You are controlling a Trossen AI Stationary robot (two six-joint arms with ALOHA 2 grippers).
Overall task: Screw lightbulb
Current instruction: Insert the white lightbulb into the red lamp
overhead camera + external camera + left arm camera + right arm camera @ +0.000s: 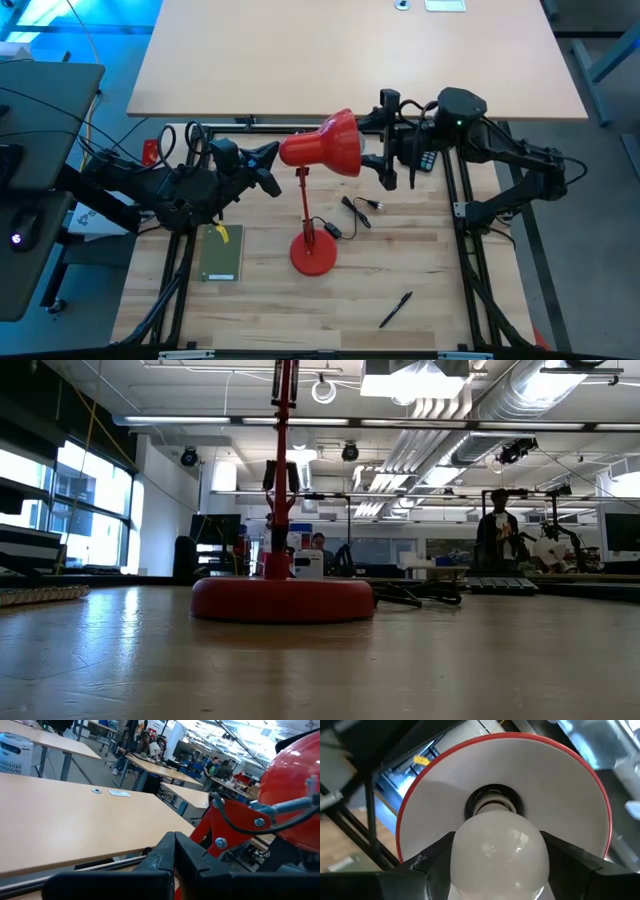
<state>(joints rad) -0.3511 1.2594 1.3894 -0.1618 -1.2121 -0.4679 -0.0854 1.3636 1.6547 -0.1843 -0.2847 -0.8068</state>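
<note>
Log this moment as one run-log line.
stage: bulb at socket | right pincer: shut on lightbulb, base at shade socket | left pincer: shut, at the lamp's rear joint | pen: untouched

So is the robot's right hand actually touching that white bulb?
Touching. In the right wrist view, the right hand has a dark finger pressed against each side of the lightbulb, with no gap showing.
</note>
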